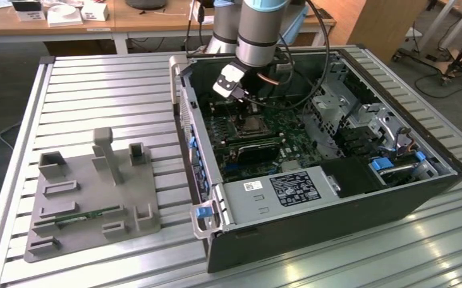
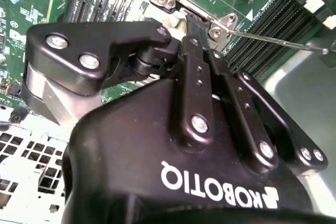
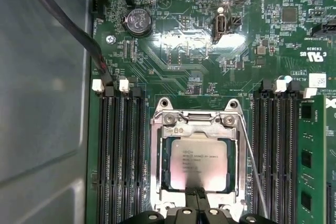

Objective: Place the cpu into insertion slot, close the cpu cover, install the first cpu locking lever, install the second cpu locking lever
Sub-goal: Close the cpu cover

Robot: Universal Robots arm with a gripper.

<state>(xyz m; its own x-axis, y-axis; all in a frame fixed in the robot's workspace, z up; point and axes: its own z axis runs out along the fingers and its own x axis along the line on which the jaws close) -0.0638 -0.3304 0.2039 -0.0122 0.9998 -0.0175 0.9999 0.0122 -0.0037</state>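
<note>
The cpu (image 3: pixel 198 162) already lies flat in the slot (image 3: pixel 163 103), so I judge the first step as done. The cover (image 3: pixel 197 129) seems to be down over it: in the first wrist view its silver frame goes around the chip and the metal top shows through the window. Whether it is pressed fully flat, I cannot tell.

The pincer (image 3: pixel 197 195) is narrow. Its two fingertips are together with nothing visible between them, and they touch the edge of the cover opposite to its hinge.

One thin wire lever (image 3: pixel 252 166) is on the side of the slot toward the green memory stick (image 3: pixel 311 156). In the first wrist view it goes away from the cover at an angle and its free end is out over the black memory slots, so I judge it as not yet locked. A second lever stands out on the other side of the slot, in the second wrist view. Both lever steps therefore look to be left.

By count there is one cpu, one slot, one cover, two visible levers and one pincer. One memory stick stands in the board beside the slot.

In the exterior view the arm reaches down into one open computer case (image 1: pixel 335 222), which lies on the table (image 1: pixel 103 90). The slot is in the far half of the case. One grey fixture (image 1: pixel 79 198) is on the table at the exterior view's left, well apart from the case.
</note>
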